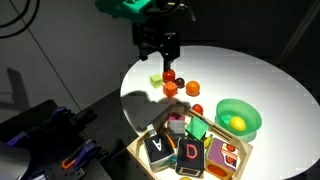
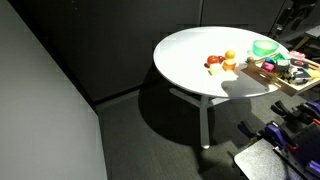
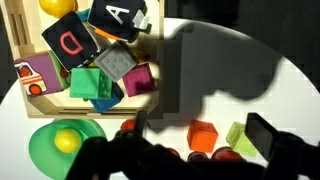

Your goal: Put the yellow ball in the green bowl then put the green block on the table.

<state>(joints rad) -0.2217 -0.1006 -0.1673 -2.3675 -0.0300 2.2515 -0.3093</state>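
The yellow ball (image 3: 66, 140) lies inside the green bowl (image 3: 40, 150), which stands on the white table (image 3: 290, 90). Ball (image 1: 236, 122) and bowl (image 1: 222, 108) also show in an exterior view. A small light green block (image 3: 240, 135) sits on the table beside an orange cube (image 3: 203, 133) and red balls (image 3: 228, 155). My gripper (image 3: 200, 127) is open and empty, hovering high up, off to the tray's side of this cluster. In the wrist view the orange cube shows between the fingers and the green block just inside the right finger. In an exterior view the gripper (image 1: 158, 45) only seems to hang above the block (image 1: 156, 78).
A wooden tray (image 3: 22, 45) holds dark blocks marked A (image 3: 118, 18) and D (image 3: 72, 45), a teal-green cube (image 3: 97, 85), a pink cube (image 3: 137, 78) and a second yellow ball (image 3: 58, 6). Orange and red balls (image 1: 192, 88) lie near the middle of the table.
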